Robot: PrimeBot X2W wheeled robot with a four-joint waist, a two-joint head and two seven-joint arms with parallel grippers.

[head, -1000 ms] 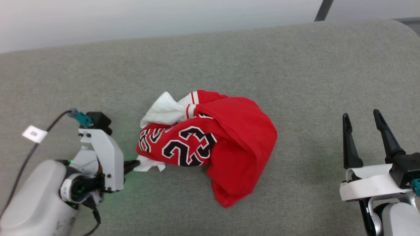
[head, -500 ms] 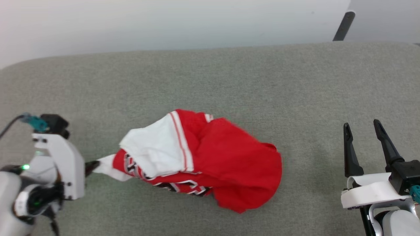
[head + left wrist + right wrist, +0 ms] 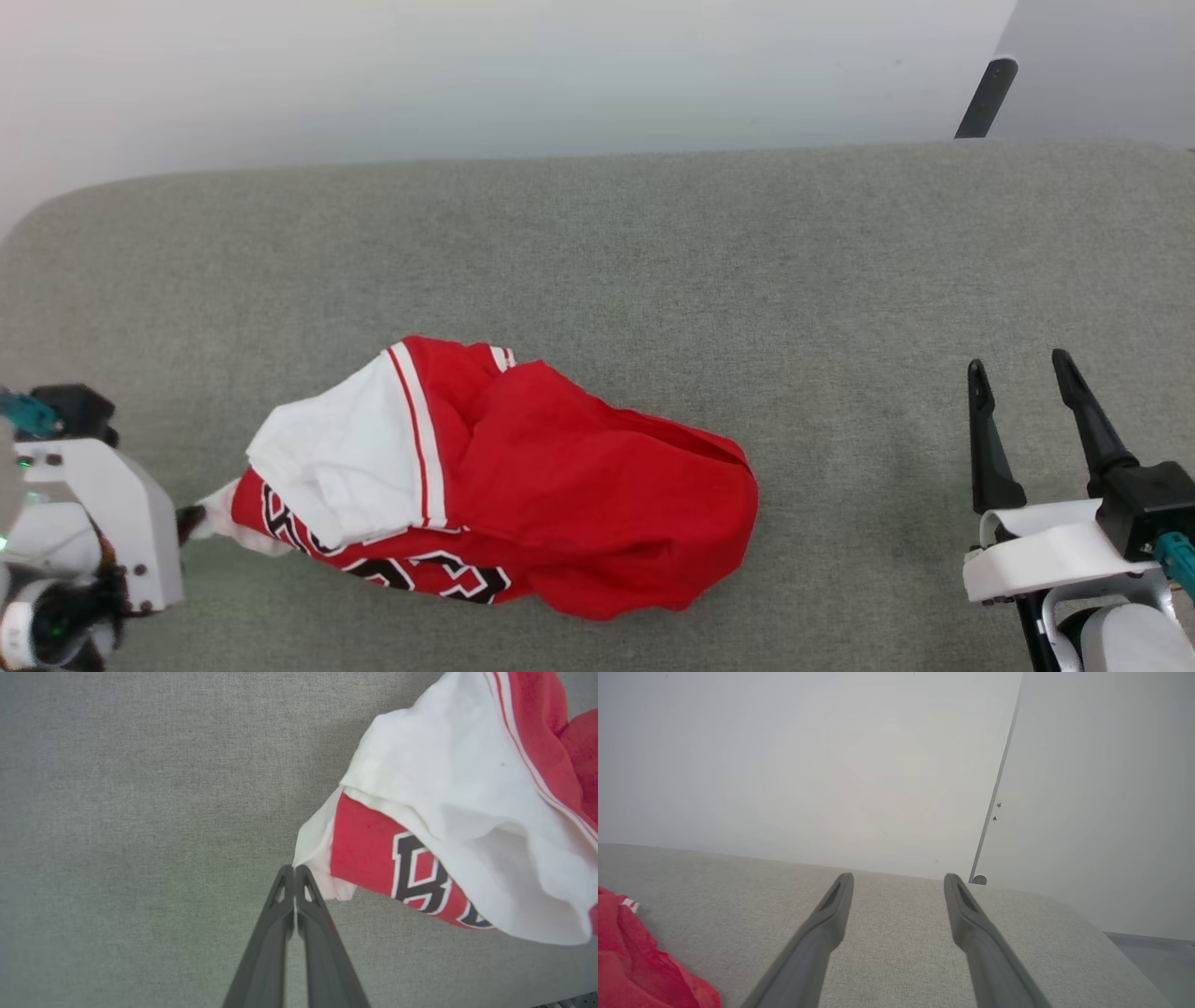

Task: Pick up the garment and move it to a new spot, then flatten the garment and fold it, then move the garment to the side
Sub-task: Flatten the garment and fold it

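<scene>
The garment (image 3: 579, 495) is a crumpled red jersey with white inside cloth turned out and black-and-white lettering along its near edge, lying on the grey padded surface (image 3: 653, 261). My left gripper (image 3: 189, 523) at the lower left is shut on a white corner of the garment. In the left wrist view the closed fingertips (image 3: 295, 870) pinch that white edge of the garment (image 3: 448, 793). My right gripper (image 3: 1018, 369) stands open at the lower right, apart from the cloth. The right wrist view shows its spread fingers (image 3: 836, 905) and a red bit of the garment (image 3: 630, 961) at lower left.
The grey surface ends at a rounded far edge against a pale wall (image 3: 467, 75). A dark slanted bar (image 3: 980, 93) stands behind the far right corner. Bare grey cloth lies between the garment and my right gripper.
My left gripper has dragged the garment leftward across the surface, stretching it out and rolling the numerals under. The camera has shifted too. The right gripper stays open in place.
</scene>
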